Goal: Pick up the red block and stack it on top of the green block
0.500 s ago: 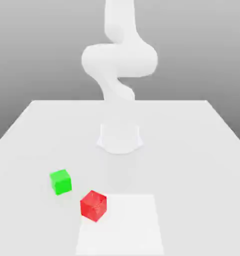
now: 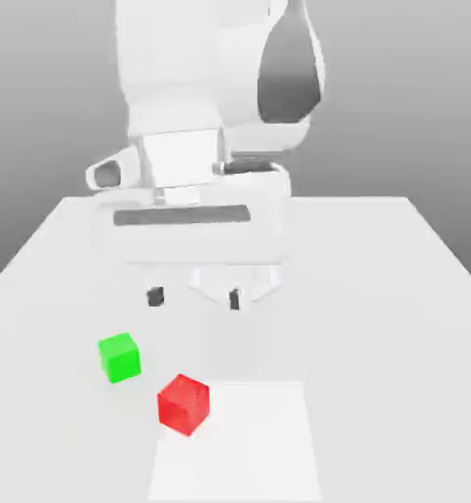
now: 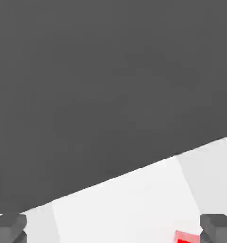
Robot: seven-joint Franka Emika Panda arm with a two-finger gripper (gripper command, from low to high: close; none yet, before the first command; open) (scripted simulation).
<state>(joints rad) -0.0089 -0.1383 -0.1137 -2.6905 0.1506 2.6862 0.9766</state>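
Observation:
The red block (image 2: 184,404) rests on the white table near its front edge, touching the corner of a brighter square patch. The green block (image 2: 119,357) sits on the table a short way behind it, toward the exterior view's left, apart from it. My gripper (image 2: 195,297) hangs open above the table, behind both blocks, its two dark fingertips (image 2: 155,296) spread wide with nothing between them. In the hand view the gripper (image 3: 113,229) shows both tips at the frame's edge, and a corner of the red block (image 3: 185,237) peeks in close to one tip.
The white table (image 2: 377,295) stretches wide around the blocks. A brighter square patch (image 2: 249,442) lies at the front middle. The arm's base (image 2: 235,280) stands at the table's middle behind the gripper.
The hand has swung forward and down into the exterior view, now hanging over the table behind the blocks. Neither block has moved.

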